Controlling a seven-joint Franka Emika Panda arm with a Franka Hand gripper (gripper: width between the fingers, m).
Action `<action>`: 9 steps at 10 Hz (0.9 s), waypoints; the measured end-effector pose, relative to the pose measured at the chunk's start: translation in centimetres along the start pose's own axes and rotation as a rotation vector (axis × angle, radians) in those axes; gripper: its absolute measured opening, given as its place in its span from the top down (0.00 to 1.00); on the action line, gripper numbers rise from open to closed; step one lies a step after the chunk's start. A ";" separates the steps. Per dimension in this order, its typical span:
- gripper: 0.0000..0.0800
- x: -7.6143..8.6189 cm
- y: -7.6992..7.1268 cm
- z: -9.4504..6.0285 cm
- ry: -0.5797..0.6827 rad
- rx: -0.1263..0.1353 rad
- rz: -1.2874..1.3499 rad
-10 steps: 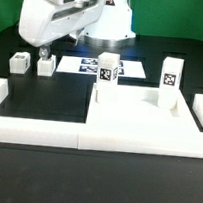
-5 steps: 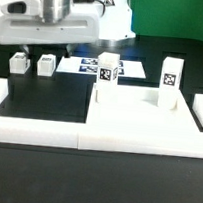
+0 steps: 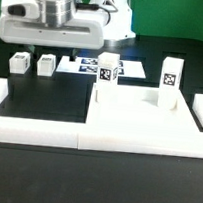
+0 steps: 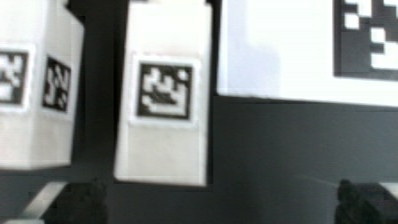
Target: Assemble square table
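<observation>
**Open gripper hanging by two lying leg posts**

The border wall (image 3: pixel 86 138) is standing on the black table (image 3: pixel 39 99). Inside it, the square tabletop (image 3: pixel 138 115) is lying against the front wall, toward the exterior view's right. The upright leg posts (image 3: pixel 110 68) are standing at its far edge. The gripper (image 4: pixel 222 200) is hanging with its fingers spread wide, gripping nothing, near the lying leg posts (image 4: pixel 169 95) and the marker board (image 4: pixel 311 50).

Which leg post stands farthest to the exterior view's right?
The upright leg post at the tabletop's far corner; the other three sit further toward that view's left.
</observation>
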State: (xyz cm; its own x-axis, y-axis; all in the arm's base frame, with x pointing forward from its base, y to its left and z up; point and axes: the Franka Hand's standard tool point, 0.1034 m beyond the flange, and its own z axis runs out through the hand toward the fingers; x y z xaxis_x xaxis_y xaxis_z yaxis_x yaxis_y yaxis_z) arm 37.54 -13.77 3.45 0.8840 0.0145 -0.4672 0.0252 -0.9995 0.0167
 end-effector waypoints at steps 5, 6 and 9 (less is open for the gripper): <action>0.19 -0.8 0.0 0.2 -0.323 0.040 -0.011; 0.19 -0.8 -0.1 0.2 -0.323 0.040 -0.019; 0.19 -0.8 -0.4 0.3 -0.326 0.038 -0.043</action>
State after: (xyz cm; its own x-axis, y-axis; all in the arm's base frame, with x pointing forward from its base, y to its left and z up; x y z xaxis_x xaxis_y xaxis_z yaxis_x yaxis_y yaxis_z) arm 36.71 -13.38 3.54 0.6868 0.0533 -0.7249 0.0358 -0.9986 -0.0395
